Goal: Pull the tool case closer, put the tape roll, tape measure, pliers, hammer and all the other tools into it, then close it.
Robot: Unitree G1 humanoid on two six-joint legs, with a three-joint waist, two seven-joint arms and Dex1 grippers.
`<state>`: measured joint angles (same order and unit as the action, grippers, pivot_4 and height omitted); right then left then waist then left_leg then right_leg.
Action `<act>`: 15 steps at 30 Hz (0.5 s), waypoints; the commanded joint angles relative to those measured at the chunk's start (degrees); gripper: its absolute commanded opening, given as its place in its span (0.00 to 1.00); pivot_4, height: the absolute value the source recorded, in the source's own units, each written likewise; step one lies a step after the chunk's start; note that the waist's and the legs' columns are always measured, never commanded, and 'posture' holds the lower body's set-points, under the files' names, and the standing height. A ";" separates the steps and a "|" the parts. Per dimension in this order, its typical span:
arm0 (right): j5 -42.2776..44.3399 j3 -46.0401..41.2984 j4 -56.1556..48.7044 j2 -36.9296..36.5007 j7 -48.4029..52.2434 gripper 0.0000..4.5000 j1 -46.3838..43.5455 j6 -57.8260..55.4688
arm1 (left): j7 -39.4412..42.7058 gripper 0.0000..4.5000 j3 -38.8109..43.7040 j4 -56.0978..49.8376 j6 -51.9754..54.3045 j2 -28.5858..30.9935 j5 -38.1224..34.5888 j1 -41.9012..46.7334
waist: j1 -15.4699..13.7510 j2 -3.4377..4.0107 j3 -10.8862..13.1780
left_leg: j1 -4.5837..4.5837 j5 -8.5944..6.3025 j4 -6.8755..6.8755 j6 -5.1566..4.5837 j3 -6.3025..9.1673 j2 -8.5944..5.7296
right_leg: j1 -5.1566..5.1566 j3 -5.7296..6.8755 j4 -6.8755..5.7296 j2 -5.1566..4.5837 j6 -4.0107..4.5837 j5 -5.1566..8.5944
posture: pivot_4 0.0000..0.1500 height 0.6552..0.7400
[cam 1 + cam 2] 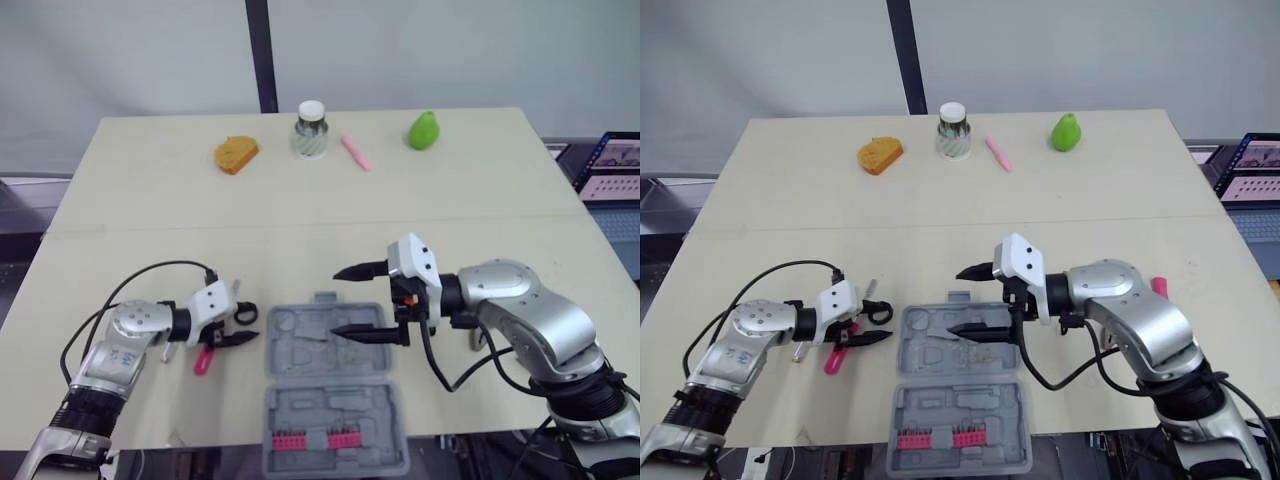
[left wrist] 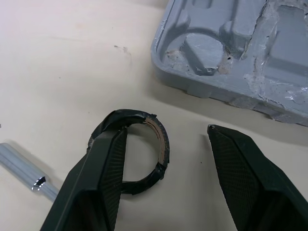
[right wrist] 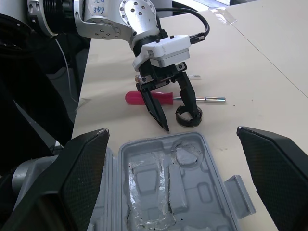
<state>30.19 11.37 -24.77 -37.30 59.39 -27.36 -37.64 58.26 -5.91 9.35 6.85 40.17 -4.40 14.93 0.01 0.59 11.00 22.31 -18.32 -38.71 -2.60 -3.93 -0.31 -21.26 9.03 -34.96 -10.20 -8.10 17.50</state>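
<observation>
Tape roll (image 2: pixel 131 117) lay flat just beside the open tool case (image 2: pixel 231 53), one finger of my spread left claw (image 2: pixel 166 132) inside its hole; pinching the thin wall off-centre might have let it twist free, while my right claw (image 1: pixel 340 301) hung spread above the case

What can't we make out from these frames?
Tape roll: left wrist view, a finger of the left gripper covers its near side; contact unclear.
Screwdriver: head views, left gripper covers its shaft.
Pink object: right eye view, mostly behind the right arm; unidentifiable.
Tool case: head views, right gripper covers some recesses.
Jar: far edge, contents too small.
</observation>
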 commanded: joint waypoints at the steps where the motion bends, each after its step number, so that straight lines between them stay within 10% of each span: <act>1: 0.48 0.13 -1.62 0.34 -0.14 1.00 -0.50 0.23 | 0.10 0.63 0.23 -2.07 0.29 0.67 -0.16 -0.14 | 0.00 0.00 0.00 | 0.00 0.00 0.00 0.00 0.00 0.00 | 0.00 0.00 0.00 0.00 0.00 0.00 | 1.00 1.00; 15: 0.90 0.07 -2.28 0.39 -0.35 1.00 -0.34 -0.48 | 0.36 0.63 0.93 -4.39 1.84 0.62 -1.18 -0.62 | 0.00 0.00 0.00 | 0.01 0.00 -0.02 0.00 0.00 0.00 | 0.00 0.00 0.00 -0.01 0.00 0.00 | 1.00 1.00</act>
<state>30.30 11.38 -24.78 -37.30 59.39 -27.36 -38.14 58.36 -5.90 7.14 8.69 40.17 -4.46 14.80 0.02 0.59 11.00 22.33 -18.32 -38.73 -2.60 -3.93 -0.31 -21.26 9.03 -34.97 -10.20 -8.10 17.50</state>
